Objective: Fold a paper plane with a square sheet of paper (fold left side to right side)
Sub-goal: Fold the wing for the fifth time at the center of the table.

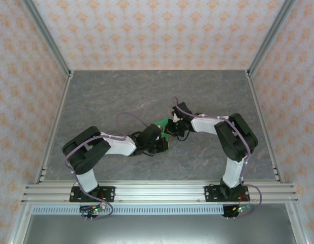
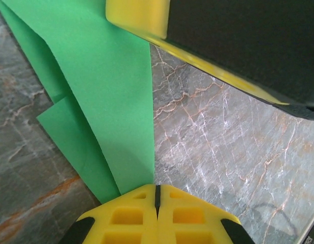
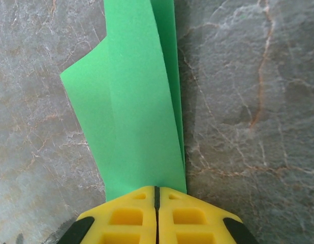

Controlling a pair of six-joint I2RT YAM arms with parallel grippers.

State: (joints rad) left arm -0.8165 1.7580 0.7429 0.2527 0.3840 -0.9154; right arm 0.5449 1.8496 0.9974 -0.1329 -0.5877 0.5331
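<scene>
Left gripper [image 2: 157,195] and right gripper [image 3: 157,195] face each other over the middle of the grey marbled table [image 1: 106,96], each with its jaws pinched tight on one end of the green paper [image 2: 111,91]. Held between them, the paper is a long narrow shape of several layers, with a crisp straight edge on one side and a loose flap [image 3: 83,96] sticking out on the other. I'd say the folding is well along. What seems left is pressing that flap flat and opening the wings.

L tool [image 2: 157,190] pinches tip of folded green paper [image 2: 111,101].
</scene>
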